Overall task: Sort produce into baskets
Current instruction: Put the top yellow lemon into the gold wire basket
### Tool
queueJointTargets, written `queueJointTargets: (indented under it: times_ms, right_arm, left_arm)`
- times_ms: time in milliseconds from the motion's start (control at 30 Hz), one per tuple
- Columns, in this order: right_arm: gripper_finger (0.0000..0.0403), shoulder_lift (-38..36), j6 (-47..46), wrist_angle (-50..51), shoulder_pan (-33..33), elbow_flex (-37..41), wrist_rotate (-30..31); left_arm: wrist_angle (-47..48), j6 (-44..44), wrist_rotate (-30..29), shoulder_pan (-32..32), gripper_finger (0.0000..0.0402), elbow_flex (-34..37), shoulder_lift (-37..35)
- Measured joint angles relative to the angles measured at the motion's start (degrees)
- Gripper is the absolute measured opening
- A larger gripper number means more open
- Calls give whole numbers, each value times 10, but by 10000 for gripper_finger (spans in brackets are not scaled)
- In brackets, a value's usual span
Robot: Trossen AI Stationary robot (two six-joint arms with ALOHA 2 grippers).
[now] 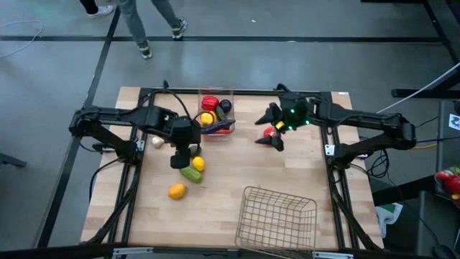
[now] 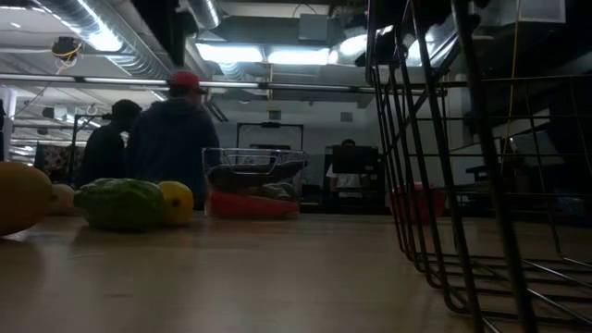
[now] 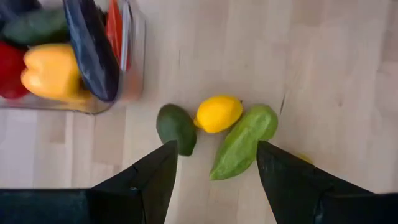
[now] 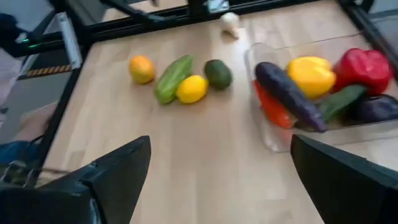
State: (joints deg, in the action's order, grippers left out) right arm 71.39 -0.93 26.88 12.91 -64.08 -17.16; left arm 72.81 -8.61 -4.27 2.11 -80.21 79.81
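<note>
Clear plastic bin; wire basket; wooden table

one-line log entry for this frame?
left gripper open over lemon | right gripper open, empty | clear bin part-filled | wire basket empty

Green vegetable touching lemon, clear bin behind, wire basket right.

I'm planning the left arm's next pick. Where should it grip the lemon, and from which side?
Probably from straight above, where the open left gripper hangs. Grip the lemon across its short middle, not its pointed ends. The avocado and the long green vegetable touch its sides, so the fingers should enter the free gaps.
</note>
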Motion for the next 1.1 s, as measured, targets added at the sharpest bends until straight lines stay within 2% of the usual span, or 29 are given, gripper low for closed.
queueJointTargets:
  times_ms: [400, 667, 967, 1100]
  right_arm:
    - [383, -25, -7, 3, -69, 85, 1]
    - [383, -25, -49, -3, -104, 95, 1]
    - [383, -24, -50, -5, -133, 95, 2]
    - [383, -24, -50, -5, -138, 95, 5]
  left_arm:
    - [-108, 30, 0, 0, 217, 132, -1]
    - [-170, 66, 0, 0, 217, 209, -1]
    - [-305, 146, 2, 2, 217, 287, 0]
    - [-354, 216, 2, 8, 217, 304, 1]
